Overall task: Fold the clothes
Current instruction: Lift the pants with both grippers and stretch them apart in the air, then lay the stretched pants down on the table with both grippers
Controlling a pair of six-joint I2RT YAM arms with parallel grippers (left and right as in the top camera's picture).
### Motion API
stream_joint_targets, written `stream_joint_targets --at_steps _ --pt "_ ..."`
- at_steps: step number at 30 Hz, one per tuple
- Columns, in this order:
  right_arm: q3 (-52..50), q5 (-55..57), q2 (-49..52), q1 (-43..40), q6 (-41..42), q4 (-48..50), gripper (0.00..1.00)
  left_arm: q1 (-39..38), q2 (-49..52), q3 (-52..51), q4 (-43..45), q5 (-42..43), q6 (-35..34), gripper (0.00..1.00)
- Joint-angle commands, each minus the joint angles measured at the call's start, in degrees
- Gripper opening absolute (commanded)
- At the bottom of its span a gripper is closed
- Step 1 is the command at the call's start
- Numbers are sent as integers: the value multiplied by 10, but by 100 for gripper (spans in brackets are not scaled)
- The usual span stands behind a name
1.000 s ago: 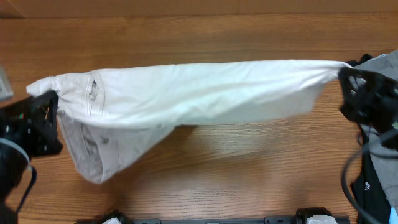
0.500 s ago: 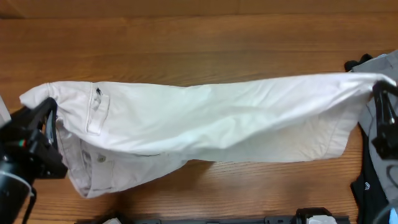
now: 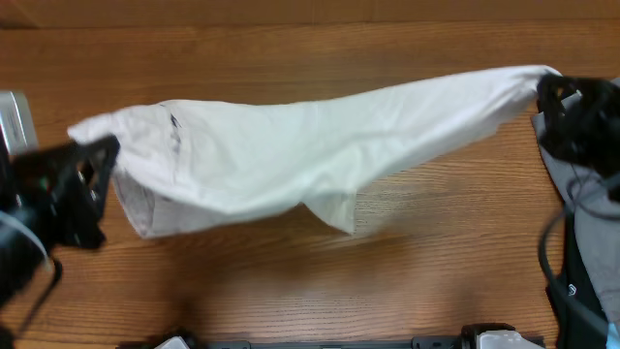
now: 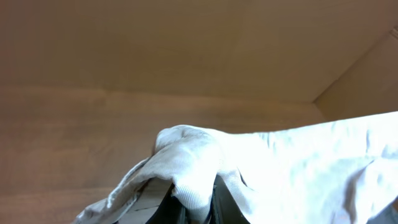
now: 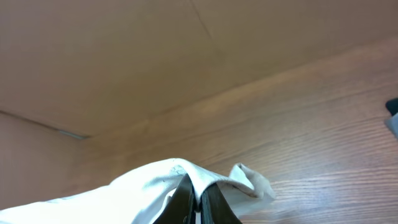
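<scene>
- The cream shorts point(image 3: 310, 145) hang stretched above the bench point(image 3: 291, 291) from its left side to its right, sagging, one corner drooping over the middle.
- The left gripper point(image 3: 107, 157) has its jaws pinching the shorts' left end.
- The right gripper point(image 3: 545, 90) has its jaws pinching the right end.
- A grey garment point(image 3: 586, 199) and a black garment point(image 3: 581, 310) lie at the bench's right edge.

a wood-grain table point(image 3: 291, 281) meets a plain tan wall point(image 4: 186, 43).
</scene>
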Motion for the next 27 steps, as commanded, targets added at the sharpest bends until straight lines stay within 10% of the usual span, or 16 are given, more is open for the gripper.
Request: stream_joint_targets --at_steps 1,14,27 --pt "22 -3 -58 -4 0 -2 4 -1 -50 24 6 36 13 4" --pt "21 -24 -75 -4 7 30 4 -1 -23 57 33 -63 -56 4" --pt "21 -79 217 -4 6 129 4 -66 267 55 65 -108 -30 4"
